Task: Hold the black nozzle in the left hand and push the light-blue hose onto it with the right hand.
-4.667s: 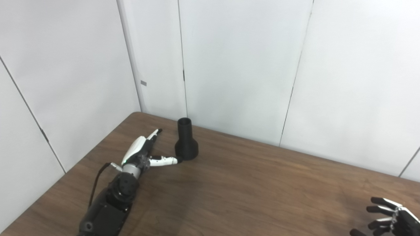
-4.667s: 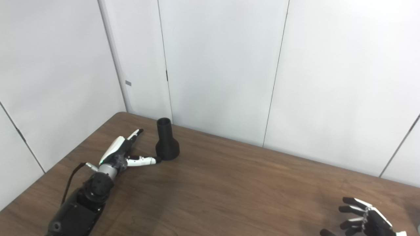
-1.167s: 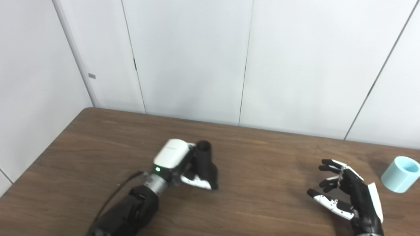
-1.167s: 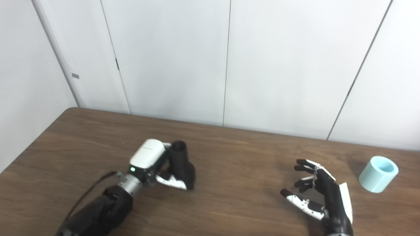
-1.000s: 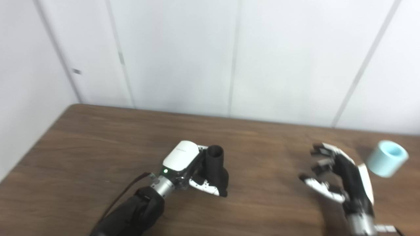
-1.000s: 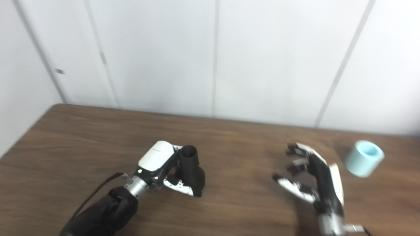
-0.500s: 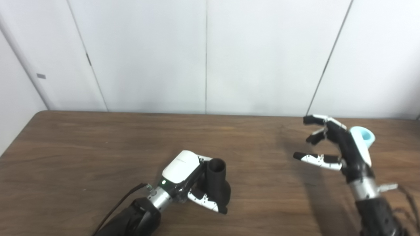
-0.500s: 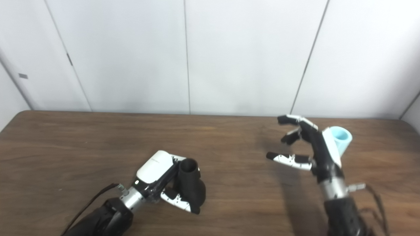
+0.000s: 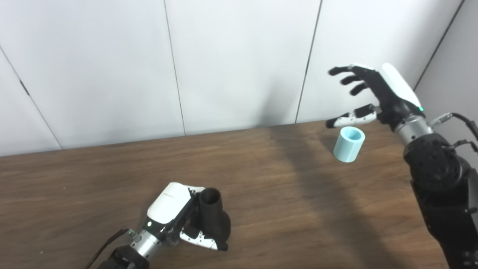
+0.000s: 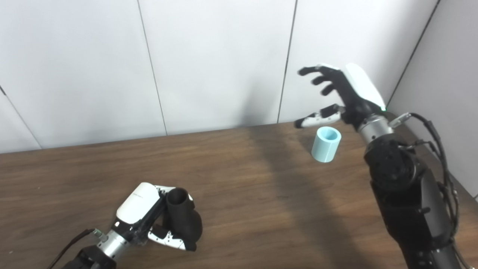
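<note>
The left hand (image 9: pixel 175 215) grasps the black plastic nozzle (image 9: pixel 212 218), upright with its narrow mouth up, low over the brown wooden counter (image 9: pixel 93 179). The short light-blue hose (image 9: pixel 348 144) stands upright below the raised right hand (image 9: pixel 377 95), whose fingers are spread and hold nothing

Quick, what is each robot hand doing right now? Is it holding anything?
Left hand: shut on the black nozzle.
Right hand: open, holding nothing, raised above the light-blue hose.
</note>
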Robot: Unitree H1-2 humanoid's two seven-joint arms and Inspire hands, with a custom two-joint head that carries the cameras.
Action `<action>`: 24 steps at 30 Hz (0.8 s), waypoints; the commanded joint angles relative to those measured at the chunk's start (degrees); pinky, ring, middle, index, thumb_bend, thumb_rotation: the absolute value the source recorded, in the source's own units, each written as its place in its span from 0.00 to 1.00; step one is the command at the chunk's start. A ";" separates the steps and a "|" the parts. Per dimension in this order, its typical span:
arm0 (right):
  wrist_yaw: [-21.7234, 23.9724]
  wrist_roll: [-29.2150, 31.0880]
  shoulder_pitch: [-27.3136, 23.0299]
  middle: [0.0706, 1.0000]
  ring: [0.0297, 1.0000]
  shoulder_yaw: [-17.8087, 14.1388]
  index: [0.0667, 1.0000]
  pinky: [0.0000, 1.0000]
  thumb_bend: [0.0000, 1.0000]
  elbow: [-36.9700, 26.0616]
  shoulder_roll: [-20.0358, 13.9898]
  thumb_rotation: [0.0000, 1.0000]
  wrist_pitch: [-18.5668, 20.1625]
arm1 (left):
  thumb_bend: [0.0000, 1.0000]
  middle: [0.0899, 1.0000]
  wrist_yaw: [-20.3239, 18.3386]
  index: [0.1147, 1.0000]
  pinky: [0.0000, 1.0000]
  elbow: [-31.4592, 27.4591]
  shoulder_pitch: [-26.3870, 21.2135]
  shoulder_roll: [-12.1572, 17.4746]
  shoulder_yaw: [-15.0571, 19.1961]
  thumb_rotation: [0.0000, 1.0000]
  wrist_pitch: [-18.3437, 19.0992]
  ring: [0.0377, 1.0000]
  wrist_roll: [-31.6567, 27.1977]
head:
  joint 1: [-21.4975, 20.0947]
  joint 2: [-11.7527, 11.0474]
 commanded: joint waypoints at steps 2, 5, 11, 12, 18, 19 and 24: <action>-0.99 -0.71 -2.08 0.84 0.80 -0.99 0.79 0.64 0.85 0.97 -3.09 0.13 -0.12 | 0.53 0.42 -2.51 0.41 0.33 5.56 3.55 2.30 -1.43 0.00 -0.63 0.38 3.32 | -0.53 -0.22; -1.32 -0.50 -2.36 0.85 0.80 -1.21 0.80 0.63 0.87 3.34 -3.78 0.15 -0.08 | 0.53 0.42 -3.01 0.42 0.33 5.64 3.44 2.47 -1.31 0.00 -0.85 0.38 3.63 | -0.64 -0.31; -0.20 2.14 -2.59 0.87 0.82 0.12 0.82 0.67 0.90 8.23 -6.10 0.23 -0.71 | 0.53 0.42 -4.76 0.42 0.35 4.73 3.50 3.07 -1.18 0.00 -0.38 0.40 3.31 | -0.90 -0.29; -0.40 2.52 -2.68 0.88 0.83 0.48 0.83 0.68 0.89 9.45 -6.15 0.21 -0.91 | 0.53 0.42 -4.96 0.42 0.35 4.53 3.53 3.19 -1.17 0.00 -0.39 0.39 3.26 | -0.90 -0.29; -1.48 6.30 -3.53 0.92 0.89 1.27 0.87 0.77 0.87 15.52 -5.06 0.12 -0.76 | 0.53 0.42 -4.83 0.42 0.36 4.07 3.96 3.59 -1.11 0.00 -0.42 0.39 3.45 | -0.91 -0.15; -1.73 6.44 -3.64 0.92 0.89 1.57 0.87 0.77 0.86 16.21 -4.90 0.12 -0.63 | 0.53 0.42 -4.84 0.42 0.36 4.07 4.01 3.58 -1.08 0.00 -0.47 0.39 3.35 | -0.91 -0.15; -2.69 7.89 -4.25 0.93 0.92 2.33 0.88 0.85 0.84 20.21 -4.18 0.08 -0.74 | 0.53 0.42 -5.08 0.42 0.34 3.85 4.21 3.61 -1.15 0.00 -0.78 0.39 3.11 | -0.65 -0.02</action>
